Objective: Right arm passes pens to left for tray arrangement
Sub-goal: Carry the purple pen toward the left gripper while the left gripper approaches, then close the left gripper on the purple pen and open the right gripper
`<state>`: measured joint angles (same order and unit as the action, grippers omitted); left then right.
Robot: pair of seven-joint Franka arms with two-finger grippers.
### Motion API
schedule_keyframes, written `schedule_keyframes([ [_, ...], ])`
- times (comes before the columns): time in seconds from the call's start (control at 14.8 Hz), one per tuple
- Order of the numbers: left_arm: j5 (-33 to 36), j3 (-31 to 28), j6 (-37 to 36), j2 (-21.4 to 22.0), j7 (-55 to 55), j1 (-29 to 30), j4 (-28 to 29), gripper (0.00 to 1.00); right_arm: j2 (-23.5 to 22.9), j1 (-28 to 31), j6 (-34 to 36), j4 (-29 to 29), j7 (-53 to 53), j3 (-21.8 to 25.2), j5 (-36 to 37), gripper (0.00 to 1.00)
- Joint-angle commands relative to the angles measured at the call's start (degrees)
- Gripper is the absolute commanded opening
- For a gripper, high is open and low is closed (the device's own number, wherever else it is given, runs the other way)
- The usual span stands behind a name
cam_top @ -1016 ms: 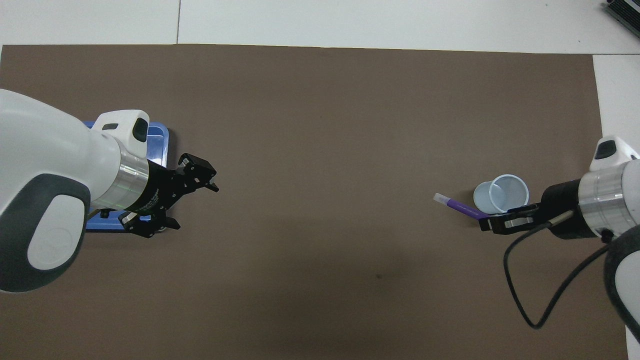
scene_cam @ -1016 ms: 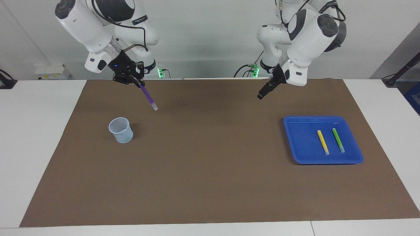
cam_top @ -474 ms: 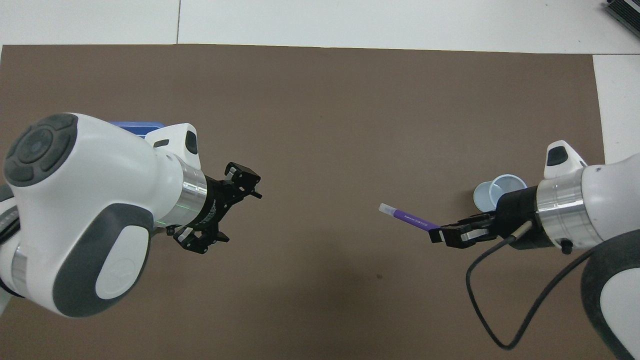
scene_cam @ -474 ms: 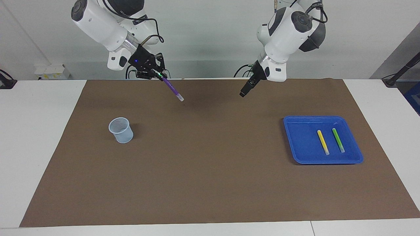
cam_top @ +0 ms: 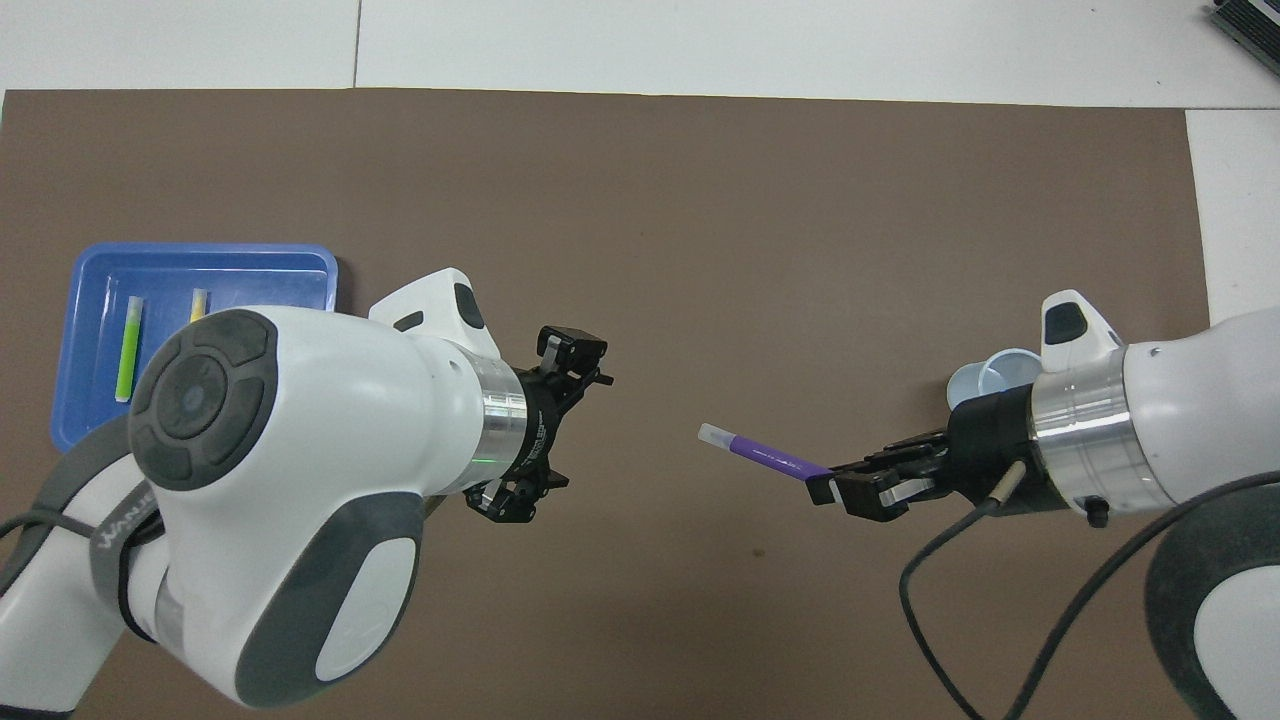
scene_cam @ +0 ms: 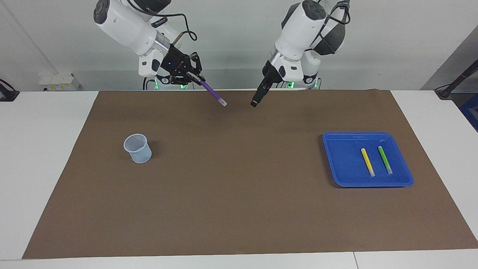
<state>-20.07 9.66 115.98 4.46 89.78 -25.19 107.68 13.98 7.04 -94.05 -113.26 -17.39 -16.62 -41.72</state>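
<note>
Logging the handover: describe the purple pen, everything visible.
The purple pen is slim, its body purple, with a pale whitish cap at its free end. It is held in the air over the brown mat, tilted cap-down. The right gripper clamps its other end. The cap points toward the open left gripper, with a gap between them.

Both arms are raised, their claws aimed at each other across a gap. In the overhead view the right claw (cam_top: 835,488) is pointed toward 9 o'clock, its fingers clamped on a pen (cam_top: 765,456) that is tilted toward 10 o'clock. The left claw (cam_top: 560,425) is pointed toward 3 o'clock with its fingers (cam_top: 570,345) spread wide. In the facing view the left claw (scene_cam: 256,100) is angled down toward 7 o'clock.
</note>
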Motion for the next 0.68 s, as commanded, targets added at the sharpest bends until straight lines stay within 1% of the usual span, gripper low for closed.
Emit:
schedule_keyframes([
  [0.0, -0.9, -0.8, 4.1, 0.1, 6.3, -2.9, 0.0, 1.0, 1.0, 0.4, 0.0, -0.4, -3.2, -0.1, -2.6, 0.0],
  [0.14, -0.8, -0.8, 7.7, 0.1, 15.3, -7.0, 0.1, 1.0, 1.0, 0.3, -0.3, -0.5, -4.7, -0.1, -4.9, 0.0],
  [0.27, -0.8, -0.8, 13.0, -0.6, 21.2, -9.7, 0.0, 1.0, 1.0, -0.3, -1.6, -0.5, -5.0, -0.2, -5.9, 0.0],
  [0.41, -0.5, -0.3, 15.1, -0.9, 23.4, -11.7, -0.4, 0.98, 1.0, -2.2, -3.2, -0.6, -5.4, -0.2, -6.3, 0.0],
  [0.54, 0.0, 0.8, 15.2, -0.9, 24.0, -12.7, -0.6, 0.91, 1.0, -2.9, -3.9, -0.6, -5.5, -0.2, -6.3, 0.0],
  [0.61, 0.2, 1.1, 15.0, -0.9, 24.0, -12.8, -0.5, 0.89, 1.0, -2.9, -4.0, -0.6, -5.6, -0.2, -6.3, 0.0],
])
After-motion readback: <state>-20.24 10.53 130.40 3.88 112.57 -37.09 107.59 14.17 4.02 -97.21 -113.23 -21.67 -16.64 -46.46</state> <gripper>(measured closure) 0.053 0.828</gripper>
